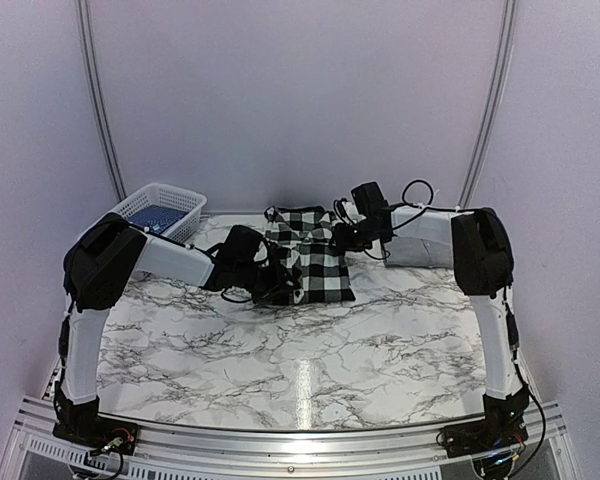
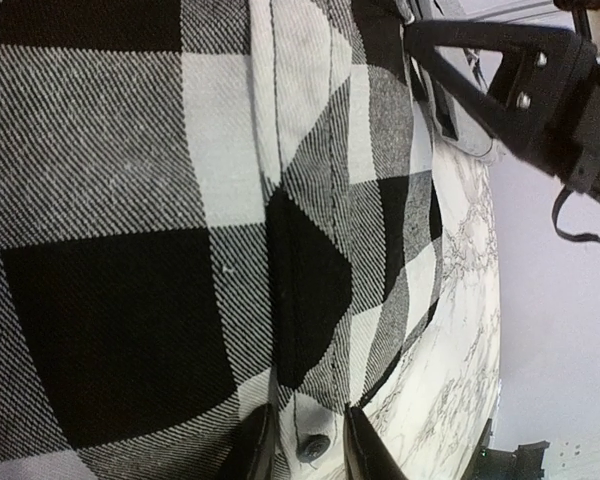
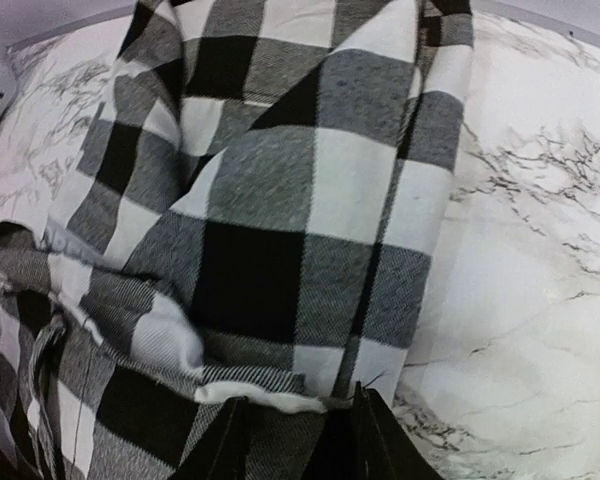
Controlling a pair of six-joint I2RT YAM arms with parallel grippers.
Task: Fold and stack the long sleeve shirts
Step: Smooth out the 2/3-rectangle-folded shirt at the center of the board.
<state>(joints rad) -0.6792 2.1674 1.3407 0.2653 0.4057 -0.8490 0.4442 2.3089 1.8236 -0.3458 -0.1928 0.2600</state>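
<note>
Black-and-white checked long sleeve shirt (image 1: 315, 262) bunched up at the middle rear of the marble table (image 1: 310, 370), left gripper (image 2: 305, 438) part open at its buttoned edge, right gripper (image 3: 298, 425) opening at a hem fold on the opposite side, white basket (image 1: 160, 208) at rear left

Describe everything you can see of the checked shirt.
The checked shirt is soft woven twill in large black, white and grey squares, crumpled into a loosely folded heap on the marble table, mid-back. The left gripper is part open at a buttoned edge; a hem sits between the fingers of the right gripper.
</note>
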